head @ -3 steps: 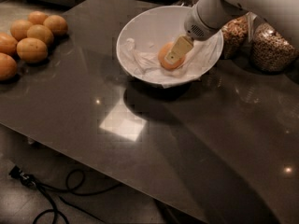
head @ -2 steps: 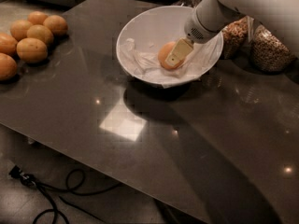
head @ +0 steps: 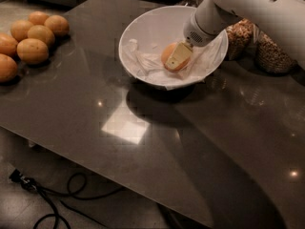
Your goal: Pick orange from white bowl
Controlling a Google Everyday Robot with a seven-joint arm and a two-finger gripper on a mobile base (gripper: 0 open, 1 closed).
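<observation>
The white bowl (head: 143,37) with its thin plastic liner stands at the back middle of the dark table. The orange (head: 167,55) lies inside it, right of centre. My gripper (head: 177,56) reaches down into the bowl from the upper right on the white arm. Its near finger (head: 179,55) lies flat against the front of the orange, and the other finger is hidden behind the fruit. The gripper is open at the orange, which sits low in the bowl on the liner.
Several yellower oranges (head: 32,37) are grouped at the table's left back corner. Glass jars of grain (head: 267,51) stand to the right of the bowl, under the arm. A black cable (head: 57,194) lies on the floor in front of the table's near edge.
The gripper has shifted slightly to the left inside the bowl. Nothing else has moved.
</observation>
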